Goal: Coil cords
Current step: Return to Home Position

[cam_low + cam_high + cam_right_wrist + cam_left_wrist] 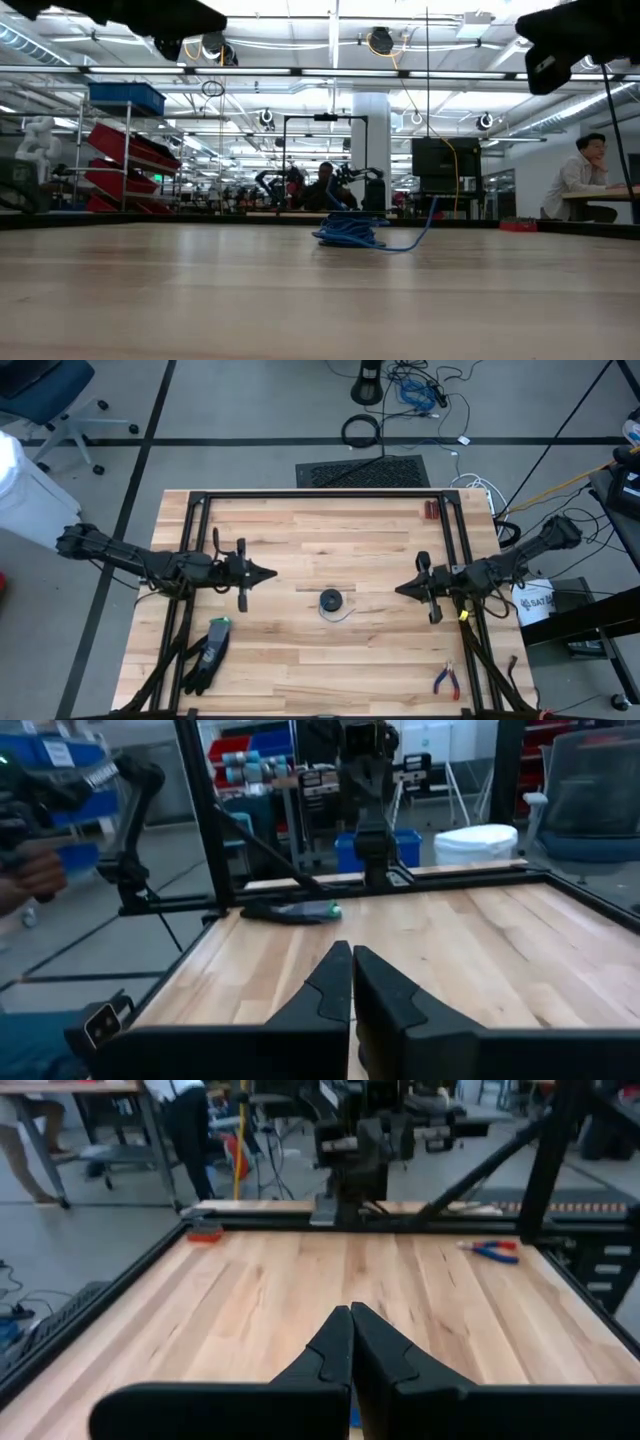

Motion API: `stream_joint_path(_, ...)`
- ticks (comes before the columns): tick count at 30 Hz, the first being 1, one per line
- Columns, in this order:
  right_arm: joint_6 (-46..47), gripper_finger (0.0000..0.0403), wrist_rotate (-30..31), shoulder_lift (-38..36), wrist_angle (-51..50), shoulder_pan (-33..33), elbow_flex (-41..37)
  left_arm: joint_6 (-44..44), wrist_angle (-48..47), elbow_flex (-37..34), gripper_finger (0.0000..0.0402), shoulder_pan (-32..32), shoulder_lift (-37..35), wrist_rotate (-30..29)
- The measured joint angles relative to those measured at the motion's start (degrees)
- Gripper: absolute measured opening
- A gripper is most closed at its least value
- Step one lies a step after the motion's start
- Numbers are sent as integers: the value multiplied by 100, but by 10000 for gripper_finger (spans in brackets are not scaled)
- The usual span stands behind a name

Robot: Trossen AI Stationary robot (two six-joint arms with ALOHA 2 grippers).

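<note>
The cords are one small round bundle of thin blue wire [331,600] lying at the middle of the wooden table [300,670], with a thin tail curling toward the right [415,238]; in the low view the bundle [350,232] rests on the tabletop. My left gripper [272,573] is shut and points level toward the bundle from the table's left, well short of it. My right gripper [399,589] is shut and points level from the right, also apart from it. Both hold nothing. In the wrist views the shut fingers [350,1345] [351,982] hide the bundle.
A black glove [207,653] lies at the near left. Red-handled pliers [446,680] lie at the near right. A small red object [431,510] sits at the far right. A black frame [320,494] runs around the table. A person sits in the room beyond [585,180].
</note>
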Motion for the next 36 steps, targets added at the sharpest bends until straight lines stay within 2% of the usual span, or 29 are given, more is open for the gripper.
stream_joint_path(4, 10, 0, -427, 3, 360, -376, -293, -1, 596, -505, 2, 216, -266, 184)
stream_joint_path(12, 96, 0, -633, 11, 550, -875, -623, -305, 1178, -1385, 2, 547, -863, 767)
stream_joint_path(16, 93, 0, -903, 10, 1170, -1111, -962, -477, 1417, -1794, 2, 634, -1027, 795)
stream_joint_path(21, 136, 0, -1085, 22, 1206, -1423, -1021, -744, 1724, -2169, 2, 673, -1075, 963)
stream_joint_path(28, -40, 0, -1739, 23, 1191, -1908, -1021, -614, 1842, -2277, 2, 673, -1075, 1050)
stream_joint_path(36, -397, 0, -1784, 21, 1157, -2297, -1021, -251, 1777, -2276, 2, 1006, -1075, 1169)
